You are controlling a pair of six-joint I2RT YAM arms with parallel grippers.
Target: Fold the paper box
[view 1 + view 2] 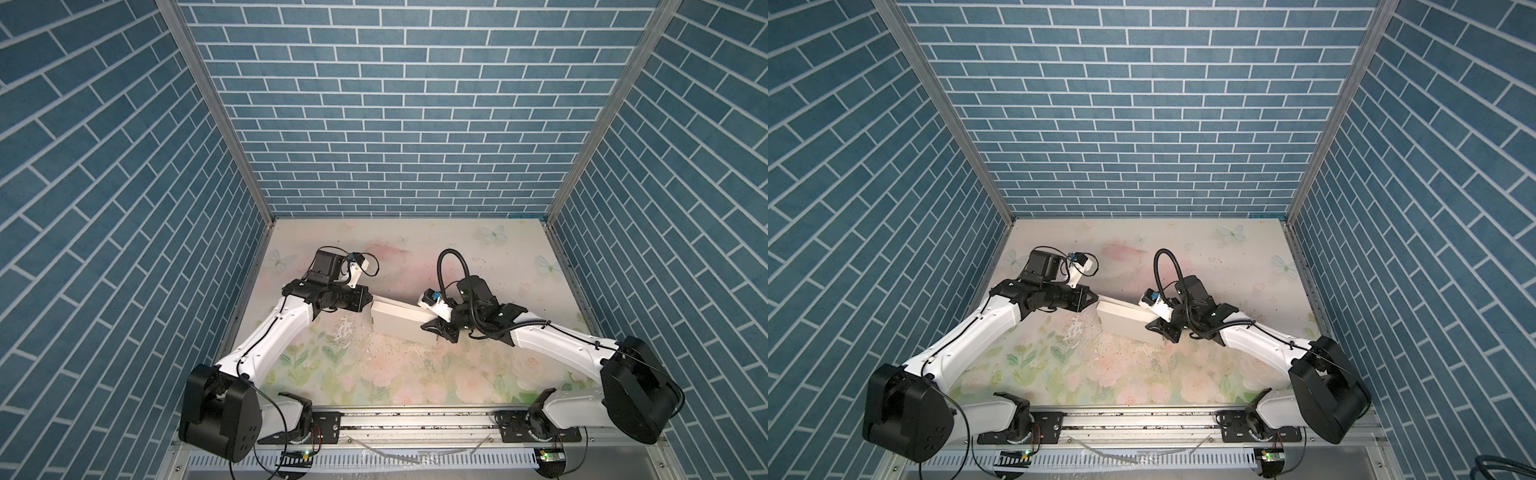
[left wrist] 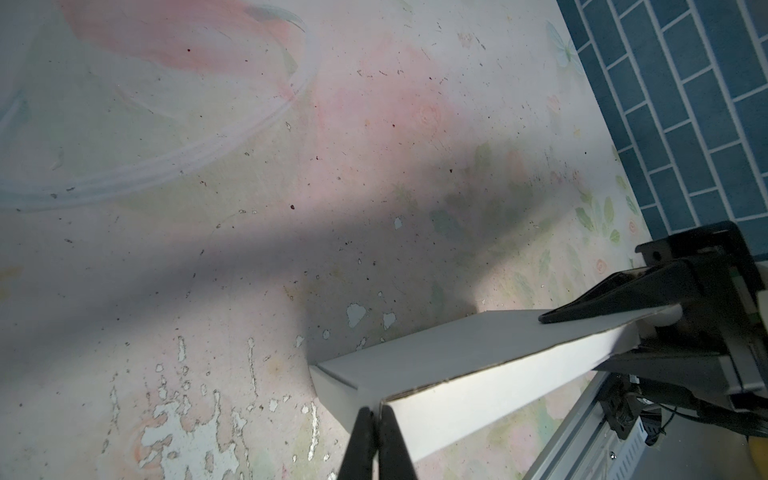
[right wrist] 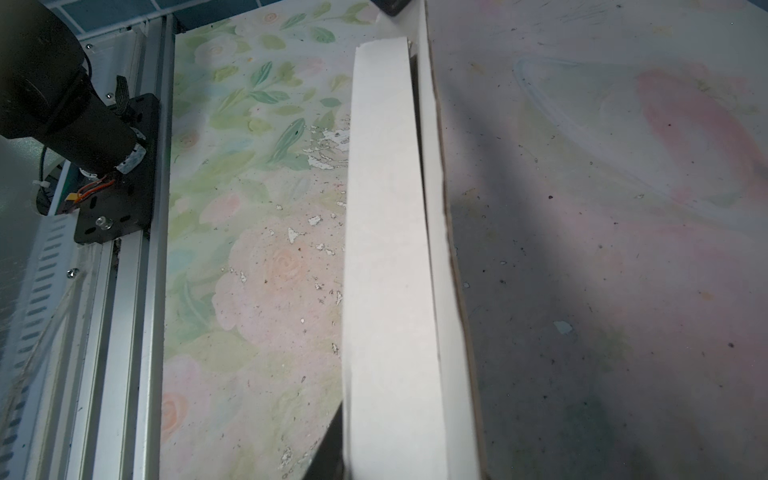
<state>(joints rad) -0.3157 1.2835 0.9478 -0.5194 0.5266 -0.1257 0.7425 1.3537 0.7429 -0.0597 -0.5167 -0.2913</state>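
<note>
The paper box (image 1: 401, 322) is pinched at a corner by the left gripper (image 2: 376, 422) (fingers closed) and clamped by the right gripper (image 2: 573, 343).

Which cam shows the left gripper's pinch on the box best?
Left wrist: left gripper pinches the paper box corner, close up. Both top views show it small, jaws hidden. Right wrist: only a dark sliver at the far end.

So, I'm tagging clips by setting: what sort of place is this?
Probably a robot test cell: brick-print panels on aluminium posts wall in a flower-print tabletop, and the left arm and right arm are mounted on a rail at its front.
</note>
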